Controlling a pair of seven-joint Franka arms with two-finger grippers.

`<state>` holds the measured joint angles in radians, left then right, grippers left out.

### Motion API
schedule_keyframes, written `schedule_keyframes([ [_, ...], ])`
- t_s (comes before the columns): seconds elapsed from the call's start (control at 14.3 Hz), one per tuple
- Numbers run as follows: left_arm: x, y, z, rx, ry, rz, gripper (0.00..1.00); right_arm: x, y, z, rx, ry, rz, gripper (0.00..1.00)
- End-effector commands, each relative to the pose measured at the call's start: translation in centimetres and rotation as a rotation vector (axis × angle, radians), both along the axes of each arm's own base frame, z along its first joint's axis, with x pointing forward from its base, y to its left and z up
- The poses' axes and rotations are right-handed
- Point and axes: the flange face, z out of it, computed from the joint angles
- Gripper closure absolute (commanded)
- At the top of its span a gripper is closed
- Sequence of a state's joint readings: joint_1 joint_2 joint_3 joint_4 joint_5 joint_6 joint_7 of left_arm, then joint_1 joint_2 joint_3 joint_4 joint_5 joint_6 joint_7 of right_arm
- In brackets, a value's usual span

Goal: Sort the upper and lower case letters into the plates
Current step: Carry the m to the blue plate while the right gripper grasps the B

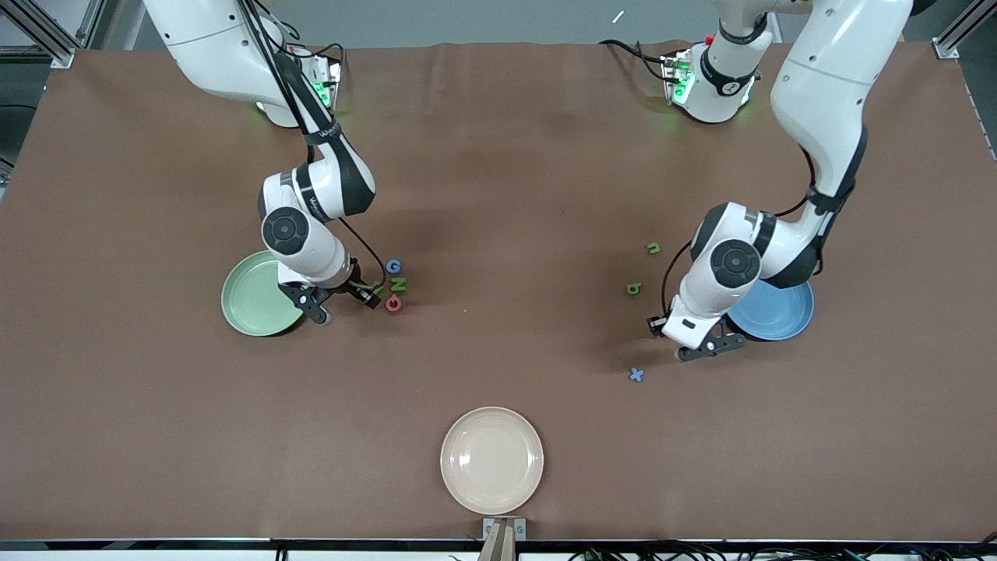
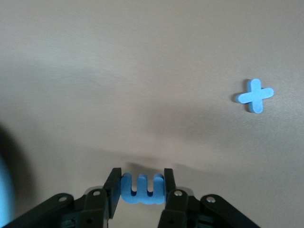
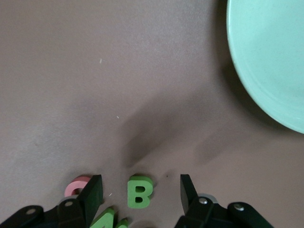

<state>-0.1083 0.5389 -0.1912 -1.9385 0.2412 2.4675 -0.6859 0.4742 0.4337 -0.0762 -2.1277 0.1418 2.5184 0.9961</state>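
Cream plate (image 1: 491, 460) sits nearest, unused. Up from it, blue x (image 1: 636, 375) lies loose. Left gripper (image 2: 141, 190), beside the sky-blue plate (image 1: 779, 312), pinches the blue m (image 2: 141, 189) edge to edge; it looks light, flat, easily squeezed. Right gripper (image 3: 141, 194), fingers spread, straddles green B (image 3: 139, 191) beside the pale green plate (image 1: 253, 300).

Open right pincer (image 3: 140, 190) straddles B (image 3: 139, 191); N (image 3: 105, 221), pink letter (image 3: 76, 187) apparently crowd beside.

a robot lab: brown-covered table (image 1: 498, 156) framed by aluminium rails (image 1: 47, 35)
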Motion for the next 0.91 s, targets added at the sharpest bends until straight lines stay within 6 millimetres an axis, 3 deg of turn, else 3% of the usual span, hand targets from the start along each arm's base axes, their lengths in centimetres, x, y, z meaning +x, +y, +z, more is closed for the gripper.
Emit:
schedule_keyframes([
  [0.0,-1.0,2.6,4.8,0.053,0.005,-0.016,0.78,-1.0,0.6,-1.5,-0.009,-0.011,0.0,0.29],
  [0.14,-1.6,5.3,6.2,0.064,0.01,-0.086,0.78,-1.1,0.8,-2.1,-0.01,-0.012,0.0,0.3],
  [0.35,-3.4,10.5,6.3,0.08,0.05,-0.178,0.78,-1.4,1.5,-2.7,-0.01,-0.021,0.0,0.31],
  [0.63,-5.3,18.2,4.2,0.066,0.101,-0.336,0.78,-1.8,2.4,-3.0,-0.012,-0.024,-0.018,0.37],
  [0.77,-6.4,19.7,2.4,0.052,0.09,-0.384,0.78,-1.9,2.5,-3.1,-0.013,-0.021,-0.015,0.47],
  [0.84,-6.9,20.1,1.7,0.064,0.086,-0.407,0.78,-1.9,2.4,-3.1,-0.014,-0.021,-0.016,0.56],
])
